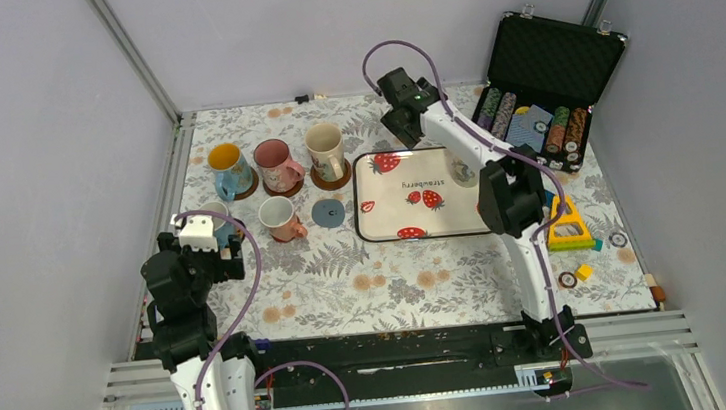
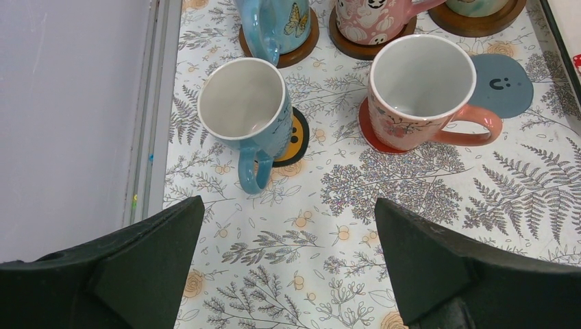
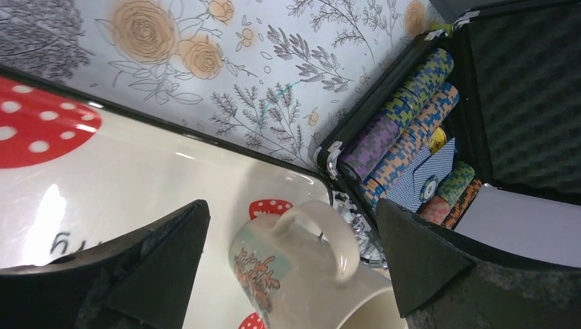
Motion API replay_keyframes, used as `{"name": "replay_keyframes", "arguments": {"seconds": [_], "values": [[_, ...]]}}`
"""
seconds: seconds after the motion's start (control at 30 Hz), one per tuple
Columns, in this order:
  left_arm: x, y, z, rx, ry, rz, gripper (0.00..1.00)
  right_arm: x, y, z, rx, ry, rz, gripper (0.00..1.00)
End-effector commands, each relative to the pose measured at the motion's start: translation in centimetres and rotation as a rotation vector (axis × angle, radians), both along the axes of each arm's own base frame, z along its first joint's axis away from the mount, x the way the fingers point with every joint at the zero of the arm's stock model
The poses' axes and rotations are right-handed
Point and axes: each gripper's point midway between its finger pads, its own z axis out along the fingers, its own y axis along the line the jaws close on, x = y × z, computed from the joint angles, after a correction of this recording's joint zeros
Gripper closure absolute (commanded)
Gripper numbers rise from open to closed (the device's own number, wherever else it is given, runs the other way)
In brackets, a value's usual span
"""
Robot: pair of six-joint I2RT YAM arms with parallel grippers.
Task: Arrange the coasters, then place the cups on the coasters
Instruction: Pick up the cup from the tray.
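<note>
At the back left, a blue cup (image 1: 228,168), a pink cup (image 1: 277,165) and a cream cup (image 1: 326,151) each stand on a dark brown coaster (image 1: 334,181). In front, a white-and-blue cup (image 2: 243,103) sits on a black-and-orange coaster (image 2: 297,137). A pink-handled cup (image 2: 421,89) sits on a red coaster (image 2: 366,130). The grey-blue coaster (image 2: 503,86) is bare. My left gripper (image 2: 289,200) is open just short of these cups, holding nothing. A second cream cup (image 3: 301,274) stands on the strawberry tray (image 3: 137,192), and my open right gripper (image 3: 291,203) is above and behind it.
An open black case (image 1: 545,97) of poker chips stands at the back right, close behind the tray's corner. A yellow triangular toy (image 1: 567,226) and small loose pieces lie at the right. The side wall rail (image 2: 147,137) runs close to the left cups.
</note>
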Motion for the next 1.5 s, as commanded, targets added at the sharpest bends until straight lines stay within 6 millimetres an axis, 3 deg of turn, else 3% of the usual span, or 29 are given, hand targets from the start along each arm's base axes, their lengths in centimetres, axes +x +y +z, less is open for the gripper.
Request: {"name": "replay_keyframes", "arguments": {"seconds": [0.0, 0.27, 0.5, 0.73, 1.07, 1.47], "values": [[0.5, 0.0, 0.8, 0.016, -0.044, -0.018, 0.01, 0.5, -1.6, 0.9, -0.026, 0.031, -0.062, 0.00], [0.5, 0.2, 0.8, 0.016, -0.039, -0.007, 0.01, 0.0, -2.6, -2.0, -0.021, 0.159, -0.093, 0.00], [0.4, 0.3, 0.8, 0.018, -0.040, 0.002, 0.01, -0.7, -3.5, -3.3, -0.024, 0.219, -0.103, 0.00], [0.4, 0.6, 0.7, 0.018, -0.039, 0.016, 0.01, -4.3, -1.8, -5.2, 0.067, 0.417, -0.005, 0.03], [0.4, 0.5, 0.8, 0.017, -0.043, 0.008, 0.01, -8.1, -0.8, -2.3, 0.180, 0.460, 0.092, 0.08], [0.3, 0.5, 1.1, 0.018, -0.060, 0.009, 0.01, -13.9, 0.1, -1.2, 0.191, 0.507, 0.170, 0.09]]}}
